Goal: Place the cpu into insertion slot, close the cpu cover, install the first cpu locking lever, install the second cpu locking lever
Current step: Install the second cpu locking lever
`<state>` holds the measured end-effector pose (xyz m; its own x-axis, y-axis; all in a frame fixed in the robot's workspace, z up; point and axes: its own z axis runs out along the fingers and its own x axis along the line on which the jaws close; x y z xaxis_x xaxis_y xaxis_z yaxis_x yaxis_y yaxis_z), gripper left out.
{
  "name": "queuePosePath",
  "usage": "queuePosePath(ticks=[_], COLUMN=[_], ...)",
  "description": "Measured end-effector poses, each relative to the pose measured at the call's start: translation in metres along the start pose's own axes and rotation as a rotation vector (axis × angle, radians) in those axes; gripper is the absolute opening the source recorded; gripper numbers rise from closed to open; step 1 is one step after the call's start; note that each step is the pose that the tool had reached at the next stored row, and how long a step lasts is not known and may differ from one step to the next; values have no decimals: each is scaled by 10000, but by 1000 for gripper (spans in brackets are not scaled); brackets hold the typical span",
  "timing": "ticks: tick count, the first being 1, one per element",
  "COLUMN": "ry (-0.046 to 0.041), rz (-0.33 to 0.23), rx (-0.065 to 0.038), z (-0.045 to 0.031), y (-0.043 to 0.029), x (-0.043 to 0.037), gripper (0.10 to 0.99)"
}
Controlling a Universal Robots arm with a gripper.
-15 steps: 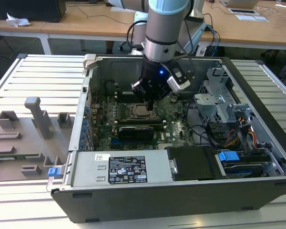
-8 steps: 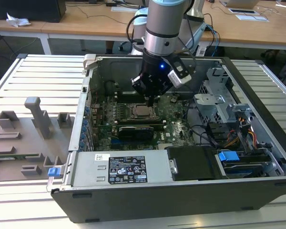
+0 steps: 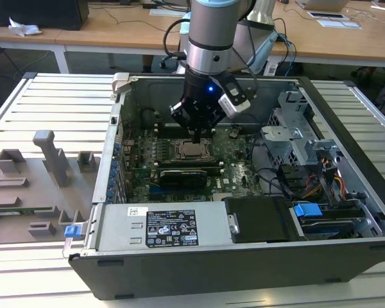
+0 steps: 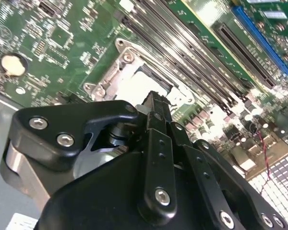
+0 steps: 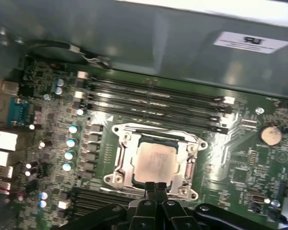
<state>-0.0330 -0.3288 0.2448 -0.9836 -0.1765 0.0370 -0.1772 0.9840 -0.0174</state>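
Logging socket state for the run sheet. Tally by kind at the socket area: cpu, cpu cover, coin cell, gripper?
cpu: 1
cpu cover: 1
coin cell: 1
gripper: 1
Total: 4

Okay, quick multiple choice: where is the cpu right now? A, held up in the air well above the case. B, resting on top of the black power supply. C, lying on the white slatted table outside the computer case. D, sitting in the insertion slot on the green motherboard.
D: in the first wrist view the cpu lies flat in the insertion slot, framed by the cpu cover, with the gripper at its edge.
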Motion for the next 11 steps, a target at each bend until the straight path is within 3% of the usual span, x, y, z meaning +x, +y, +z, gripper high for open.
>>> queuePosePath(ticks=[11], ry=[-4], rz=[-1], rx=[13], z=[-29], y=[4], x=[20], gripper=[106])
